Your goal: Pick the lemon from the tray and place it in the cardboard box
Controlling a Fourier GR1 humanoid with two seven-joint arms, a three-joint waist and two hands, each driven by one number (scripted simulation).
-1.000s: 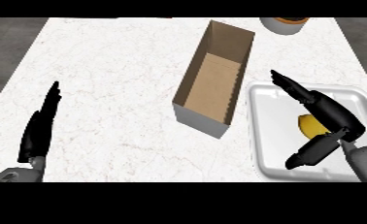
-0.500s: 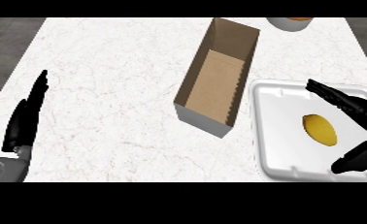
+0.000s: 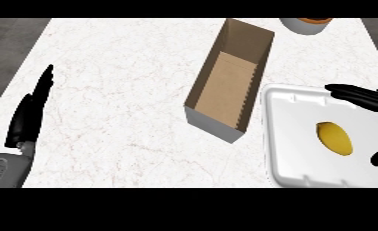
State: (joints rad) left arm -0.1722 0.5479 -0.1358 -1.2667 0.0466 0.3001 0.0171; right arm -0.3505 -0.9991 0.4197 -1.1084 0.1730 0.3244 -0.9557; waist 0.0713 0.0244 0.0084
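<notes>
I find my right hand [image 3: 353,94] open at the tray's [image 3: 284,125] right edge, bracketing the ungrasped lemon [image 3: 334,138] for pickup; my left hand [image 3: 29,112] rests open, well left of the tray.

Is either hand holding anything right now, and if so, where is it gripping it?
Nothing is held. The lemon lies in the tray, untouched, with the right hand open around it. The left hand rests open at the view's left.

The black right hand [image 3: 353,94] runs off the frame's right edge; only its straight fingers and a dark tip lower down show. The white rectangular tray [image 3: 295,125] is cut off at right and bottom. At upper right, a round grey container [image 3: 301,25] is cropped, its contents unclear.
</notes>
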